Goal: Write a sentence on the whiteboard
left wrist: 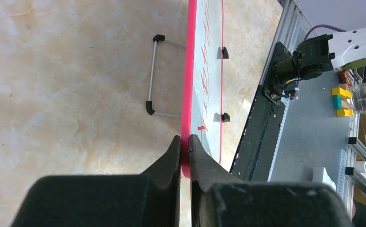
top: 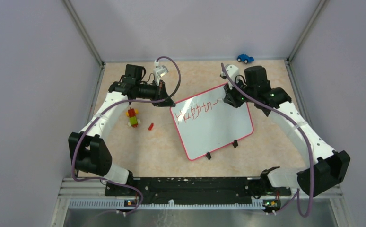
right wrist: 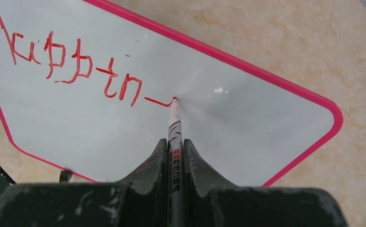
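The glossy white rectangular whiteboard (top: 219, 135) with a thin red-pink frame stood on the beige marbled table (top: 275, 142) between the arms; the left gripper (left wrist: 185, 142) was clenched on the frame's edge. The right gripper (right wrist: 174, 144) grasped a slim grey marker pen (right wrist: 174, 125); its red tip touched the board at the end of the thin red handwritten sentence (right wrist: 77, 66), one unfinished line near the far edge.

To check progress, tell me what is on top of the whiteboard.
Red lettering and the marker tip touching the whiteboard; the right fingers hide the marker's rear end.
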### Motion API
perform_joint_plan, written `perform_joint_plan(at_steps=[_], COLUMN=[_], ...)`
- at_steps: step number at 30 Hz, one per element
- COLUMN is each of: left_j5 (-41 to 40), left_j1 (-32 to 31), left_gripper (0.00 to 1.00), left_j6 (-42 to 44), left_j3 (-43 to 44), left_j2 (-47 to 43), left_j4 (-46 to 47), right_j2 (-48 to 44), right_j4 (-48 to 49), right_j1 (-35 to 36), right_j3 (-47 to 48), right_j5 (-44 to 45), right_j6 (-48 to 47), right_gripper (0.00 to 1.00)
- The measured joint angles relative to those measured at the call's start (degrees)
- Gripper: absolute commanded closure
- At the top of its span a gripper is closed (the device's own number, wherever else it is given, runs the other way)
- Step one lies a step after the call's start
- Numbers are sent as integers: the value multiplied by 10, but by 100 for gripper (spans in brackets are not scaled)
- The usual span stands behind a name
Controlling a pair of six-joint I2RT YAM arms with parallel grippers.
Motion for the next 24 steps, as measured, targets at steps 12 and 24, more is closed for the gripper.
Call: perform_joint_plan(at_steps=[12, 24], left_j5=[-2, -3], left_j1=[0, 0], left_gripper=[100, 100], left_j6=[0, 0], left_j3=[0, 0], left_j2=[0, 0], left_j4=[0, 0], right_j2=[18, 17], right_j4=[2, 5], right_j1=[-1, 19], right_j3=[22, 9], right_j5=[-21, -31], right_j6=[1, 5], right_gripper=[100, 100])
